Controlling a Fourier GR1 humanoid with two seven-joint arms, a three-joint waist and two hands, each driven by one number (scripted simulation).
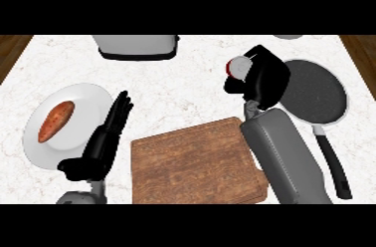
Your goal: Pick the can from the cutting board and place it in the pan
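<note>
Head view showed the right hand (266, 79) in the upper right of centre, its fingers curled round the red and white can (237, 66). The can sat at the hand's left side, clear of the wooden cutting board (195, 161) and beyond that board's upper right corner. It was just left of the dark pan (316, 94), not over it. The pan lay at the right of the frame with its black handle running down towards the lower right, close to the counter's right edge. The grey right forearm crossed the board's right edge.

At lower left the left hand (106, 136) rested with fingers straight and pointing up, over the right rim of a white plate (81, 91) that held a sweet potato (56, 120). A grey appliance (136, 46) stood at the top edge. Bare marble counter (191, 86) lay open between the plate, the appliance, the board and the can.
</note>
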